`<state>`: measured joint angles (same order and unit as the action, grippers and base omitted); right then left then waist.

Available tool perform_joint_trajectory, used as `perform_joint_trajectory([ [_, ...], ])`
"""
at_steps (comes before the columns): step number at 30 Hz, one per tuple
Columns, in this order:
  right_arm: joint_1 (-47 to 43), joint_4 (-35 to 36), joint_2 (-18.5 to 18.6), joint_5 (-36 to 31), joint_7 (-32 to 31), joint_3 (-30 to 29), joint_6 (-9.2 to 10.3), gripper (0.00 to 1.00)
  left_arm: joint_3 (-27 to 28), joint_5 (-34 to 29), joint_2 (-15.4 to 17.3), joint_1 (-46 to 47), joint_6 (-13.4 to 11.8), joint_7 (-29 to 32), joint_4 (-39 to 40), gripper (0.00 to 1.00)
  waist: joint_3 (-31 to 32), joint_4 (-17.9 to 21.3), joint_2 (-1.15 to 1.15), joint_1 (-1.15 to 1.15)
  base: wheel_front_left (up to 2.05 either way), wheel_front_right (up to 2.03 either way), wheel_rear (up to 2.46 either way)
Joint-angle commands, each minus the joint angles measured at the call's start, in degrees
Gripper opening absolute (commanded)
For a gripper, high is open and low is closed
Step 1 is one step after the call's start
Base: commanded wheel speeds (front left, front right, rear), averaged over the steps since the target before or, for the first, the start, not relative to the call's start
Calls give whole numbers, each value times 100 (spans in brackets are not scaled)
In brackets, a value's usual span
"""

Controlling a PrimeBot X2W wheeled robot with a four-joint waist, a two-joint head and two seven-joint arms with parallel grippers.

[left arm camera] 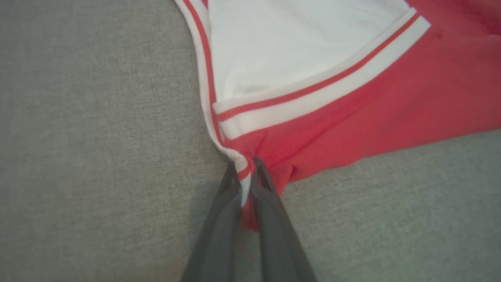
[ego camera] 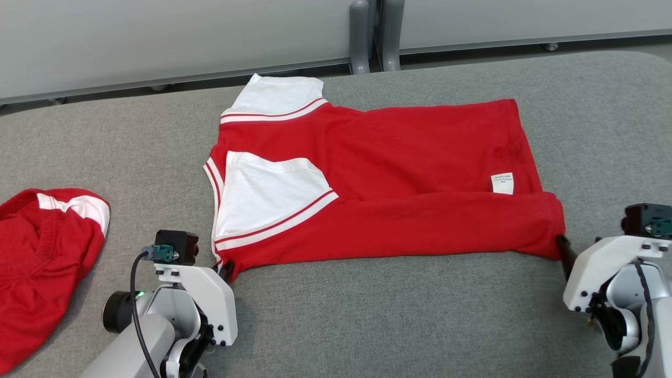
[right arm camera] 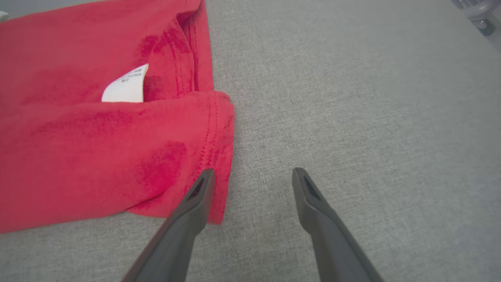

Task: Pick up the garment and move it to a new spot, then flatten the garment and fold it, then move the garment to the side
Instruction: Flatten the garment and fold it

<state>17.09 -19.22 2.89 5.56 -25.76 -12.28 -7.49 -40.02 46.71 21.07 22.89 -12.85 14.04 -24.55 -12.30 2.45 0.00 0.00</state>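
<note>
Left gripper [left arm camera: 246, 166]: fingers pressed together on the near-left corner of the garment [ego camera: 399, 178], with a bunch of red cloth and white-and-red striped trim pinched between the tips and drawn into a small peak. Right gripper [right arm camera: 253, 172]: fingers spread wide, nothing between them. One finger lies over the stitched hem [right arm camera: 213, 133] at the garment's near-right corner, the other over bare table cover; the wrist view does not settle whether the first finger touches the cloth or hangs just above it. Garment is a red shirt with white sleeves, spread lengthwise, left to right, across the middle of the grey fabric-covered table [ego camera: 367, 315]. Its near long edge is folded over onto the body, so a doubled band of cloth runs between the two grippers. One white sleeve [ego camera: 268, 194] lies folded in on top of the red body near the left gripper; the other sleeve [ego camera: 275, 94] sticks out at the far-left corner. White care label [ego camera: 502, 183] shows on the red near the right hem, its lower edge at the fold line; print not legible. Second red garment [ego camera: 42, 252], with a white patch, lies crumpled at the table's left side, well apart from the shirt and cut off at the left edge of the head view. Behind the table: pale wall panels and two grey posts [ego camera: 359, 37]. Left wrist view is soft, so fine weave is lost.
</note>
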Motion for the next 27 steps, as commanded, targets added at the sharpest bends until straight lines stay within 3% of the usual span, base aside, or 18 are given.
perform_joint_trajectory([
  [1, 112, -173, 10, 75, -189, 66, -1, 100, -34, 18, 88, -127, -70, 56, -88, 0, -39, -56, 0, 0, 0, 0, 0],
  [10, 426, -741, -10, 236, -612, 325, -4, 100, 33, 55, 63, -11, -49, -52, -29, 0, -171, -217, 0, 0, 0, 0, 0],
  [11, 436, -783, -14, 259, -638, 342, -6, 90, 32, 53, 58, -3, -40, -69, -32, 0, -176, -228, 0, 0, 0, 0, 0],
  [12, 436, -783, -14, 259, -638, 342, -6, 90, 32, 53, 58, -3, -40, -69, -32, 0, -176, -228, 0, 0, 0, 0, 0],
  [14, 465, -841, -28, 257, -669, 397, -7, 4, 23, 76, 39, 1, -17, -79, -52, 0, -180, -239, 0, 0, 0, 0, 0],
  [15, 481, -839, -31, 232, -644, 436, -7, 0, 13, 82, 29, -4, -1, -83, -58, 0, -175, -244, 0, 0, 0, 0, 0],
  [21, 321, -572, 24, 199, -442, 306, -1, 0, -42, 67, 55, -251, 72, -223, -36, 0, -6, -236, 0, 0, 0, 0, 0],
  [27, -144, 72, 19, 834, -345, 152, -1, 0, 42, 169, 141, -665, -1, -441, 297, 0, 317, -279, 0, 0, 0, 0, 0],
])
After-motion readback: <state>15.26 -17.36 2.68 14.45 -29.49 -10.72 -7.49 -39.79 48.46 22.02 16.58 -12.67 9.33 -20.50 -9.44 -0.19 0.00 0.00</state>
